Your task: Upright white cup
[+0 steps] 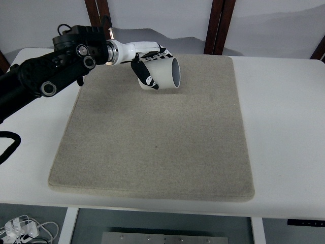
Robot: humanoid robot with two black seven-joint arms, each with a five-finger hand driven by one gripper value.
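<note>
A white cup (163, 73) is held above the beige mat (157, 137) near its far edge. It is tilted, with its open mouth facing right and toward me. My left hand (147, 66) is shut on the cup, its white and black fingers (144, 75) wrapped around the cup's left side. The black left arm (51, 71) reaches in from the left edge. The right arm is out of view.
The beige mat covers the middle of the white table (284, 127). Dark wooden posts (218, 25) stand behind the table's far edge. Cables (20, 229) lie on the floor below the near left corner.
</note>
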